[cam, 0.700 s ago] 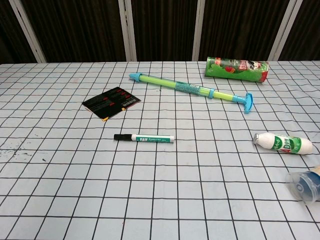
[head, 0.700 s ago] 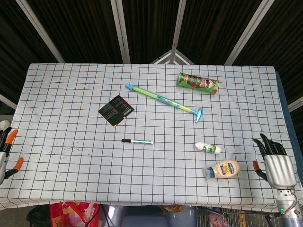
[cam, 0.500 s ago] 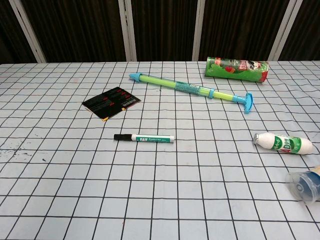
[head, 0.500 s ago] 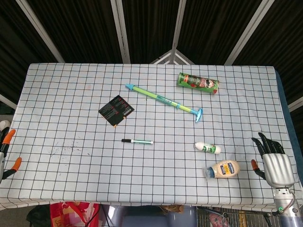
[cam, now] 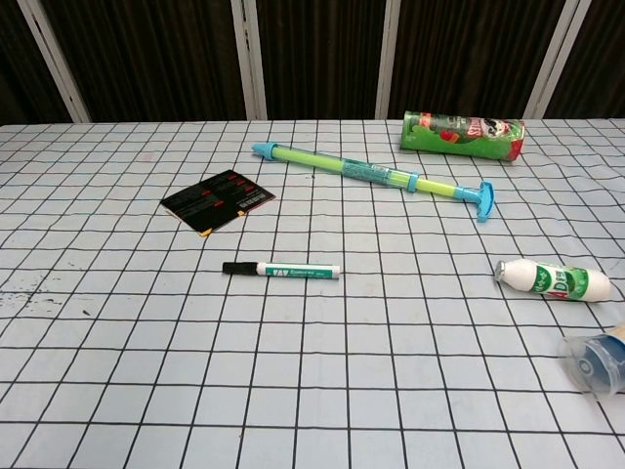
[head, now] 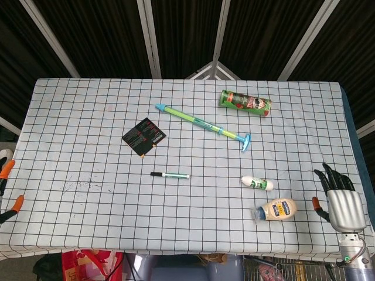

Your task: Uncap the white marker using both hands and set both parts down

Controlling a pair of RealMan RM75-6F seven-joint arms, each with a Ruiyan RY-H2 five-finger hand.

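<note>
The white marker [head: 170,175] with its black cap on lies flat near the middle of the table, cap end to the left; the chest view shows the marker [cam: 281,270] too. My right hand [head: 340,199] hovers at the table's right front edge, fingers apart, holding nothing, far from the marker. Of my left hand [head: 6,190] only orange-tipped fingers show at the far left edge, spread and holding nothing. Neither hand appears in the chest view.
A long green-blue water squirter [head: 202,124], a green chip can [head: 246,103] and a black card [head: 143,136] lie behind the marker. A small white bottle [head: 257,183] and a mayonnaise bottle [head: 275,209] lie front right, close to my right hand.
My left hand has risen slightly and is still almost out of the head view. My right hand has stayed in place. The marker has not moved.
</note>
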